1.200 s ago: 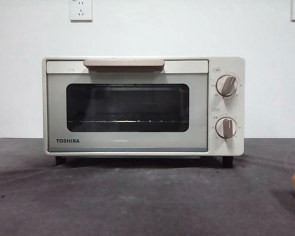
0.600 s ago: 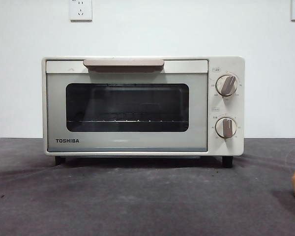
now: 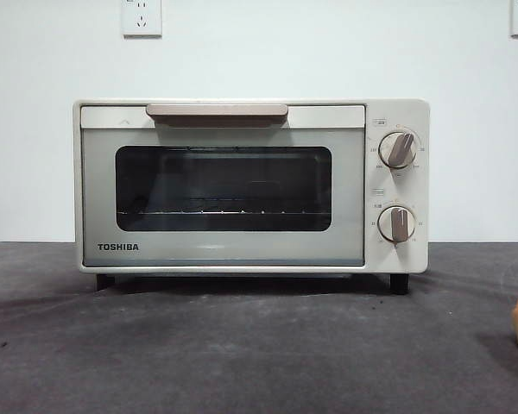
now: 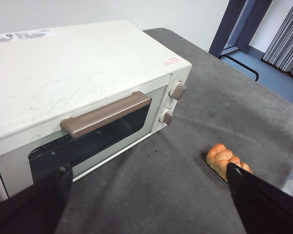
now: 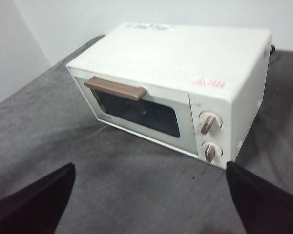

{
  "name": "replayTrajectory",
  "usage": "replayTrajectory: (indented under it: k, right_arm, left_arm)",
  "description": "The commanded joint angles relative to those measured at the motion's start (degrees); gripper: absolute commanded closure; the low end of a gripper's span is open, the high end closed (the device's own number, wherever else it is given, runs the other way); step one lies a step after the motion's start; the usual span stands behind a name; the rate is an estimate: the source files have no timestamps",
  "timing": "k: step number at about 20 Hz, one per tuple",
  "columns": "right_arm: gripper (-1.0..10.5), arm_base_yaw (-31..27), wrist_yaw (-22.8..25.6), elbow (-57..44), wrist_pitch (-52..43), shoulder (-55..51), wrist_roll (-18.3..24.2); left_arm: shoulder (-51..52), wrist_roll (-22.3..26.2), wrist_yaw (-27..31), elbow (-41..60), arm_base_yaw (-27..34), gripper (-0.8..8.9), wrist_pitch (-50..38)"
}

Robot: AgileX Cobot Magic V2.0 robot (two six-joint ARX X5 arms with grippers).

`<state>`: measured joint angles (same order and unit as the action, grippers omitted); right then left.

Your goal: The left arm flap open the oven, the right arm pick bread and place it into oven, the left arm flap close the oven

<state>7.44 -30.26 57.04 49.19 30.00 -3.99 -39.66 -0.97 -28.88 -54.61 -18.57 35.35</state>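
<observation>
Door shut on the oven (image 3: pixel 250 185); its handle (image 4: pixel 106 114) runs crosswise just ahead of the left gripper (image 4: pixel 146 195), jaws spread wide (nearer arm). Bread (image 4: pixel 225 161) lies off to the knob side.

Left gripper (image 4: pixel 146 204): both black jaws spread wide, each at an opposite bottom corner of its wrist view, nothing between them, held up in the air and touching nothing. Right gripper (image 5: pixel 149 202): same pose, jaws wide apart and empty, raised and angled downward (only the two dark jaw tips show in its wrist view). Neither arm shows in the front view, not even a tip at a top corner.
</observation>
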Motion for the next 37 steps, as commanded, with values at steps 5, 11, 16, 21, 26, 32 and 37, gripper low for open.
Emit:
replayTrajectory:
  k: [5, 11, 16, 21, 26, 32, 37]
  right_arm:
    - [4.5, 0.1, 0.4, -2.4, 2.6, 2.2, -4.4]
    - [4.5, 0.3, 3.5, -10.2, 3.5, 6.2, -8.8]
    - [4.5, 0.5, 8.9, -14.9, 3.6, 12.9, -9.8]
    - [4.5, 3.0, 15.1, -15.8, 2.8, 23.0, -10.6]
    - [4.5, 7.6, 18.2, -15.8, -1.5, 34.0, -11.1]
    - [4.6, 10.1, 21.3, -15.8, -3.6, 43.1, -11.6]
    - [6.4, 10.1, 21.1, -15.8, -4.7, 47.8, -10.5]
  left_arm:
    - [-0.4, 0.1, -0.3, -1.2, -0.3, 3.13, -0.7]
    - [-0.4, 0.1, -0.3, -1.2, -0.3, 3.13, -0.7]
    - [-0.4, 0.1, -0.3, -1.2, -0.3, 3.13, -0.7]
    - [-0.4, 0.1, -0.3, -1.2, -0.3, 3.13, -0.7]
    - [-0.4, 0.1, -0.3, -1.2, -0.3, 3.13, -0.6]
    - [-0.4, -0.2, -0.3, -1.2, -0.3, 3.13, -0.4]
    - [-0.4, -0.1, -0.3, -1.2, -0.3, 3.13, -0.4]
